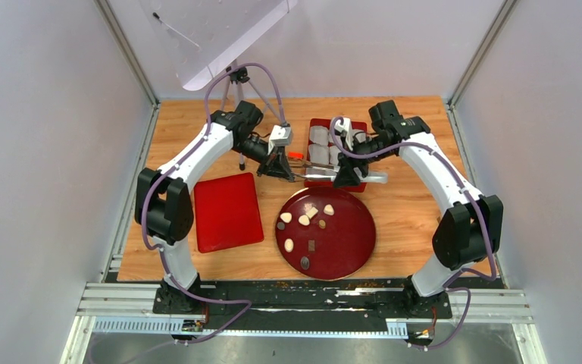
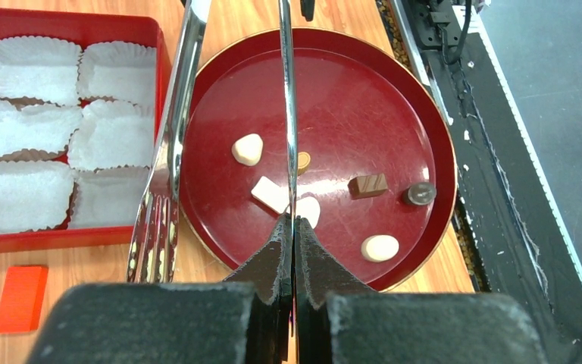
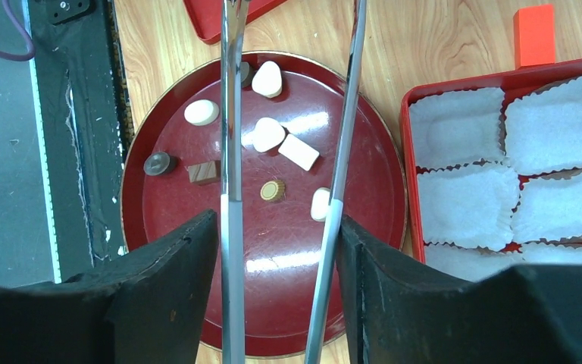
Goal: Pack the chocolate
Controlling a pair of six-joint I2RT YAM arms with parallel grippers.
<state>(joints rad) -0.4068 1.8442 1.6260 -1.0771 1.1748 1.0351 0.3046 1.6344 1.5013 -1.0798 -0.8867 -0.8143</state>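
The left gripper [image 2: 293, 227] has its black jaws pressed together on one thin arm of the steel tongs [image 2: 165, 152], and that arm runs edge-on straight out from between them. The other tong arm, with its slotted tip, hangs free just beside the jaws. Ahead of and below these jaws sits the round dark-red plate [image 2: 364, 91] carrying all the chocolate [image 2: 248, 149]. The cream-white pieces lie close in front of the jaw tips, while a brown square and a dark round piece lie farther off, away from the free arm. On the free arm's side a red box [image 2: 68, 23] of white paper cups [image 2: 30, 68] rests just beside the plate. An orange block [image 2: 20, 297] lies on the counter [image 1: 402, 205] nearer the jaws. The right gripper [image 3: 276, 218] has its jaws set wide, one outside each tong arm, not yet gripping the arms between them, with the plate and nine pieces ahead and below. A red lid [image 1: 227, 211] lies well apart from both sets of jaws.
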